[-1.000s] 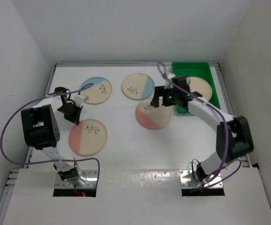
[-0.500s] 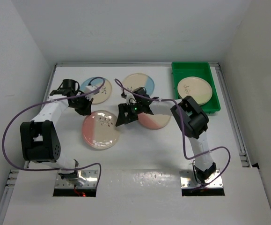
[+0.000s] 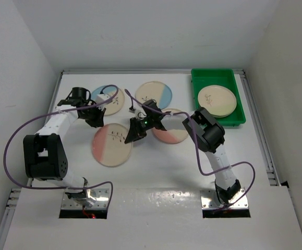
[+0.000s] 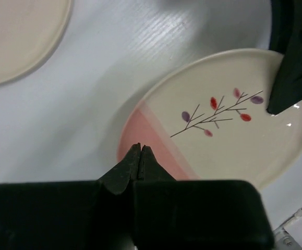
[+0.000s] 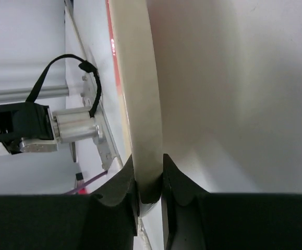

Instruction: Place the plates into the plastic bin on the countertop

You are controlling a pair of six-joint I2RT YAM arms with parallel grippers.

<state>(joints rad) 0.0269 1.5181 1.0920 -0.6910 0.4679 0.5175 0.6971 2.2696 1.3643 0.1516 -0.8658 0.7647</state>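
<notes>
Right claw (image 5: 148,174): clamped on the pink-and-cream plate (image 4: 218,120), rim between its fingers.
Left claw (image 4: 140,156): together, empty.
Risk: your shallow rim grip could slip on lifting.

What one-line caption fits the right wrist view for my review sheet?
Right arm's jaws closed on the rim of a cream plate, seen edge-on from the wrist.

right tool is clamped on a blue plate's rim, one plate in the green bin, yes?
Not blue: the right tool clamps the rim of a pink plate, as the left wrist view shows. One plate does sit in the green bin.
</notes>
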